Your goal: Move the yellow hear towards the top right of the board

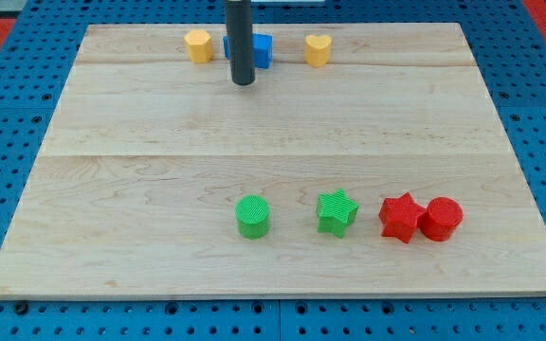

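The yellow heart [318, 49] sits near the view's top edge of the wooden board [273, 133], a little right of centre. My tip [243, 82] is at the end of the dark rod, left of the heart and just below a blue block [258, 49] that the rod partly hides. A yellow hexagon block [198, 44] lies left of the rod. The tip touches none of the yellow blocks.
Near the view's bottom stand a green cylinder [252, 216], a green star [336, 211], a red star [401, 217] and a red cylinder [441, 218], the two red ones touching. A blue pegboard surrounds the board.
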### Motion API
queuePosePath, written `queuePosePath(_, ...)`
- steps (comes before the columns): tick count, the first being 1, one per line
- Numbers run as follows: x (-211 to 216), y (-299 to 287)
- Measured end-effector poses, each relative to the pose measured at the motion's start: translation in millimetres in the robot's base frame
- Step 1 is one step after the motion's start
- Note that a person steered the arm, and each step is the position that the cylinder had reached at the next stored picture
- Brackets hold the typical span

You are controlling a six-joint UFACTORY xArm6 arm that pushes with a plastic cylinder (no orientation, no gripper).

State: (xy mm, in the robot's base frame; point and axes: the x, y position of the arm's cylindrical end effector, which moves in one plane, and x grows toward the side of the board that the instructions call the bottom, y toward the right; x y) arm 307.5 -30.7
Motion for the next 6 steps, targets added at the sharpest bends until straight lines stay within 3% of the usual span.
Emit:
queuePosePath(2, -58.1, 176.3)
queuePosePath(3, -63.1, 240.7)
queuePosePath(4, -114.2, 256.7)
queuePosePath(5, -115.3, 244.8)
queuePosePath(6, -115.5, 162.4)
